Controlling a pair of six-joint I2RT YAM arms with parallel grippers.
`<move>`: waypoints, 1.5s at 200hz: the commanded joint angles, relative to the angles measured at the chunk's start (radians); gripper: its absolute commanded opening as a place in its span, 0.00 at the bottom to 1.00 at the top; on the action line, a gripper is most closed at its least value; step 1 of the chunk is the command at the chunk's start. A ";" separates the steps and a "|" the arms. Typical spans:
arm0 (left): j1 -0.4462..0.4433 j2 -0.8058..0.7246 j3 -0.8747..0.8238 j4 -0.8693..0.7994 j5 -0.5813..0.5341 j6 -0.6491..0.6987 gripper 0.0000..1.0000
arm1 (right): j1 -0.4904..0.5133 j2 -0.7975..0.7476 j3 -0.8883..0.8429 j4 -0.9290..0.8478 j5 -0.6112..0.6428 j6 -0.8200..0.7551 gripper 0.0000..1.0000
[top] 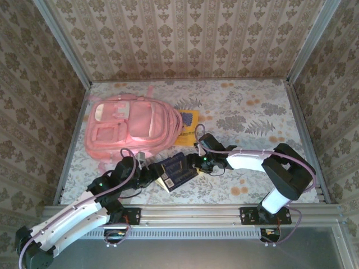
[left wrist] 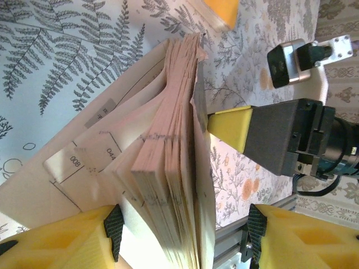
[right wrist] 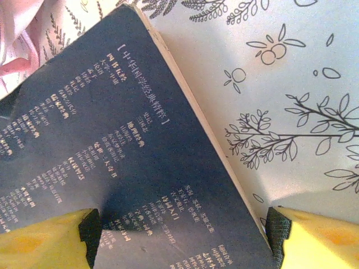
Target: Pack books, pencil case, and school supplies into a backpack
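My left jaws stand released, their pads on either side of the fanned page edge of a navy book, not pinching it. My right jaws are part shut, close over that book's dark printed cover and holding the book tilted up. The book is between my two arms, at 5 o'clock of the pink backpack. A yellow book lies at the backpack's 3 o'clock, just beside it.

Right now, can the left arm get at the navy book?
Probably yes: the navy book sits between the left tool's open fingers, with its page edges towards them; the right tool stands at its far side.
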 commanded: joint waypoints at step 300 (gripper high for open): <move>-0.004 0.085 0.097 -0.248 -0.163 -0.007 0.58 | -0.065 -0.230 -0.011 -0.211 0.124 -0.099 0.92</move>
